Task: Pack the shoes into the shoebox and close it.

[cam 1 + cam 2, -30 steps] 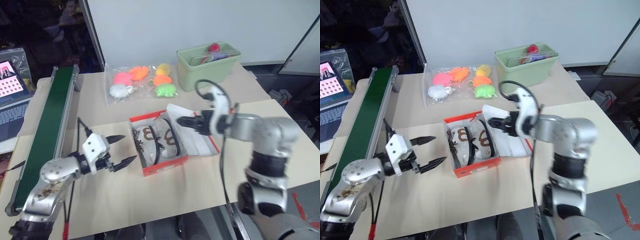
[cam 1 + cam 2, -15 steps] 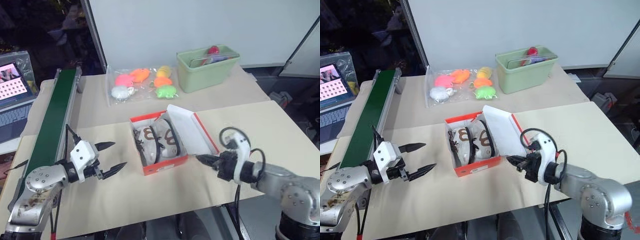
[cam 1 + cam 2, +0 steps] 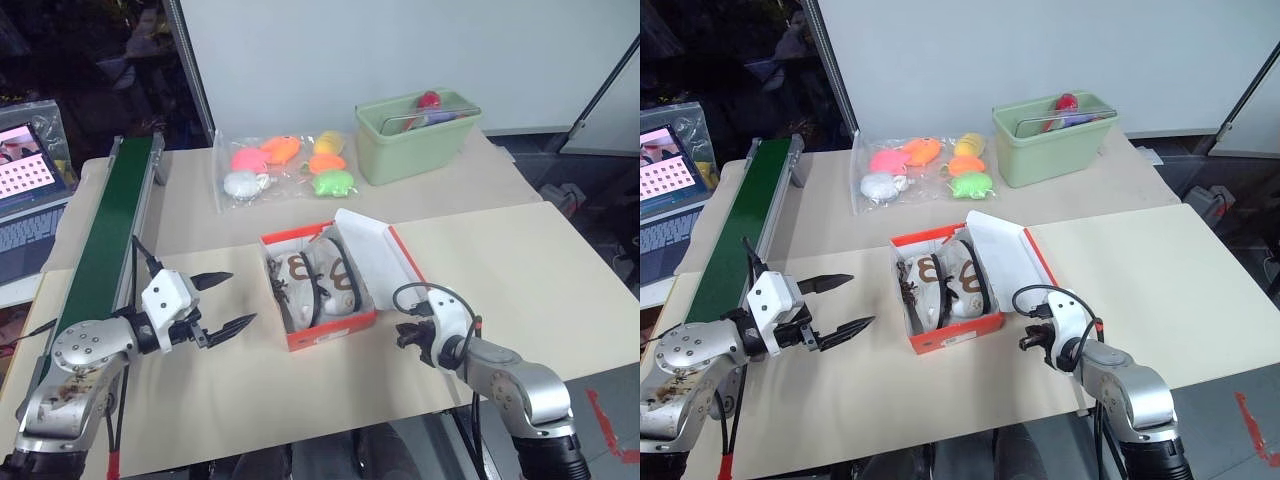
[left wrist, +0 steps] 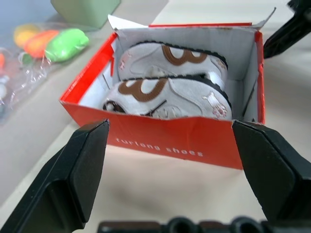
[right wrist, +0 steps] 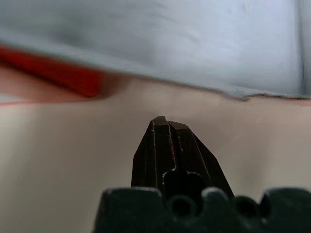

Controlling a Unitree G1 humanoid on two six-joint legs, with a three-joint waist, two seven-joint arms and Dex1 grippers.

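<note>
The red shoebox (image 3: 330, 330) stands open in the middle of the table, its lid (image 3: 378, 262) tilted back to the right with the white inside showing. Both white shoes (image 3: 318, 280) with brown markings lie side by side inside it, as also seen in the left wrist view, shoes (image 4: 170, 90). My left gripper (image 3: 238, 298) hangs open to the left of the box, pointing at it, with nothing between its fingers. Low over the table, just off the box's front right corner and below the lid, my right gripper (image 3: 403, 336) is shut and holds nothing.
A pale green bin (image 3: 418, 135) stands at the back right, with a clear bag of coloured squishy toys (image 3: 285, 165) to its left. A green conveyor belt (image 3: 105, 250) runs along the left side, and a laptop (image 3: 25, 190) sits beyond it. The table's front edge is close to the right gripper.
My right gripper has shut and dropped from beside the raised lid down to the table at the box's front right. The left gripper has stayed put.
</note>
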